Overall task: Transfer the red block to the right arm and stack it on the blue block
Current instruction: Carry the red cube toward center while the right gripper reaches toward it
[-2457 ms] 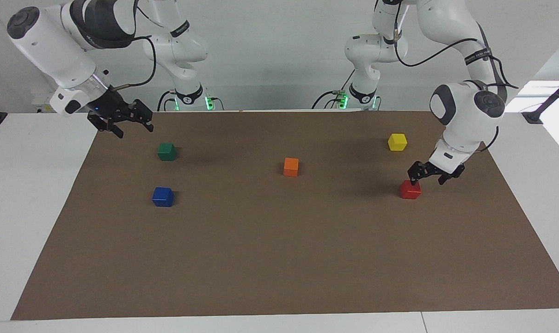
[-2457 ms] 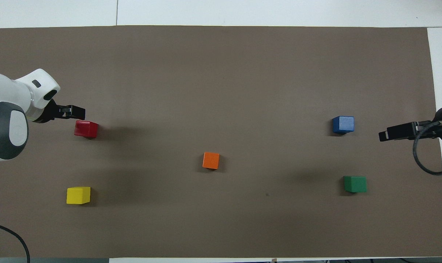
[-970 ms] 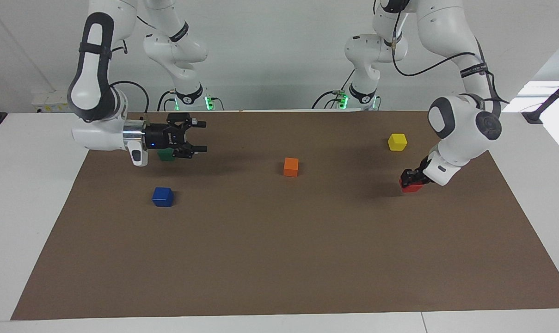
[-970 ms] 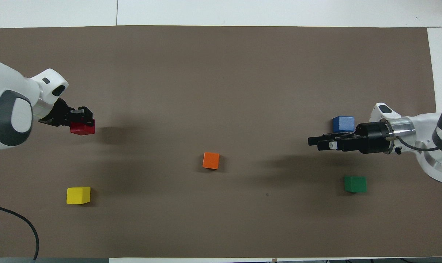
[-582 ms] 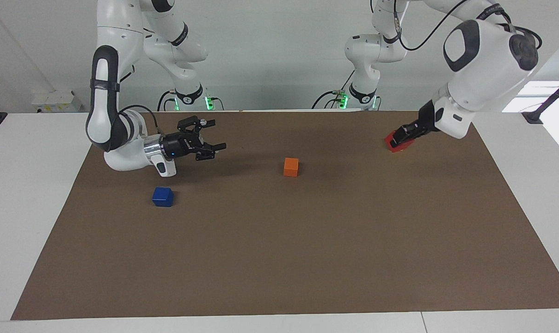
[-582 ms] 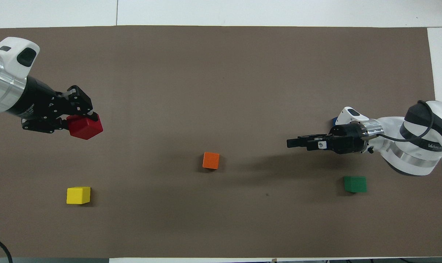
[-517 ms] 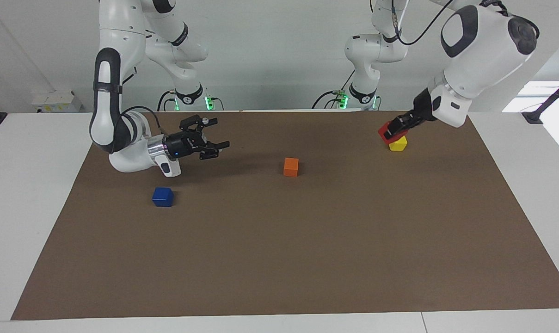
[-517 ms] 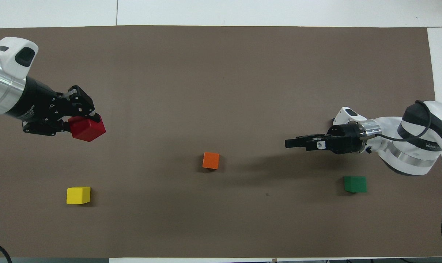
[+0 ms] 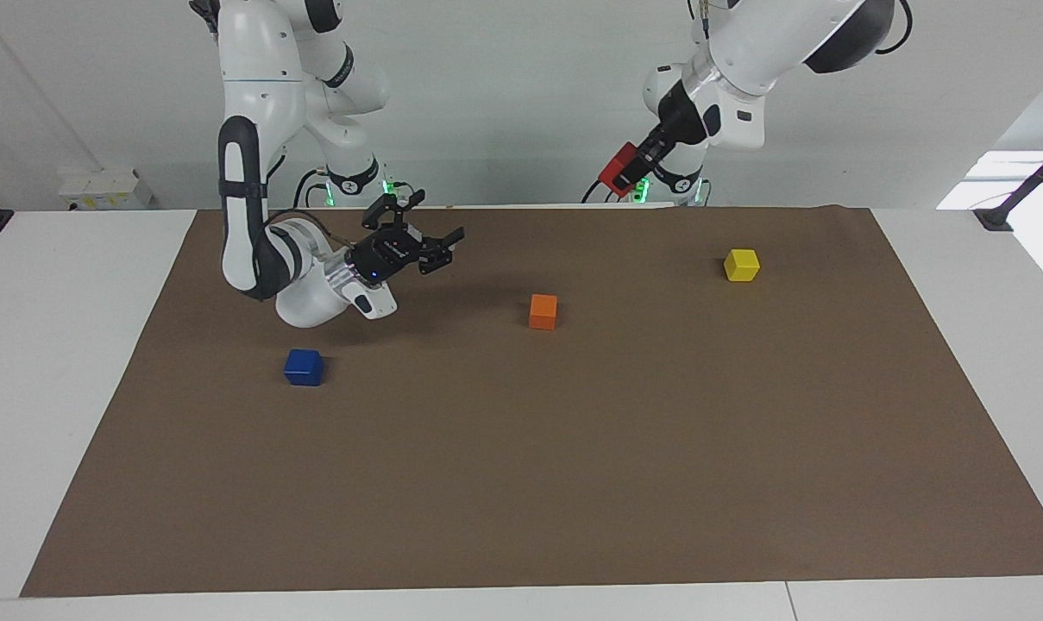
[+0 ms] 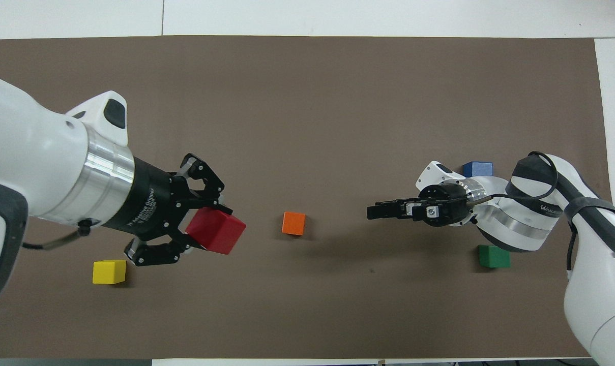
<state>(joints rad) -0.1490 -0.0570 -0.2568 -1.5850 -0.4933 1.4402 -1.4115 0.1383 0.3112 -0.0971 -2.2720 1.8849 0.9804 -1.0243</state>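
My left gripper (image 9: pixel 633 162) is shut on the red block (image 9: pixel 616 172) and holds it high in the air over the left arm's half of the brown mat. In the overhead view the left gripper (image 10: pixel 200 229) and red block (image 10: pixel 218 232) look large. My right gripper (image 9: pixel 430 226) is open and empty, held tilted upward above the mat and pointing toward the left arm's end; it also shows in the overhead view (image 10: pixel 376 211). The blue block (image 9: pixel 304 366) lies on the mat at the right arm's end, partly covered by that arm in the overhead view (image 10: pixel 477 169).
An orange cube (image 9: pixel 543 310) lies mid-mat between the two grippers, also in the overhead view (image 10: pixel 293 223). A yellow cube (image 9: pixel 741 265) lies toward the left arm's end. A green cube (image 10: pixel 494 255) lies near the right arm, hidden in the facing view. The brown mat (image 9: pixel 521 483) covers the table.
My left gripper closed on the red block, lifted it off the mat and carried it high toward the middle. My right gripper swung in over the mat toward the middle, staying open.
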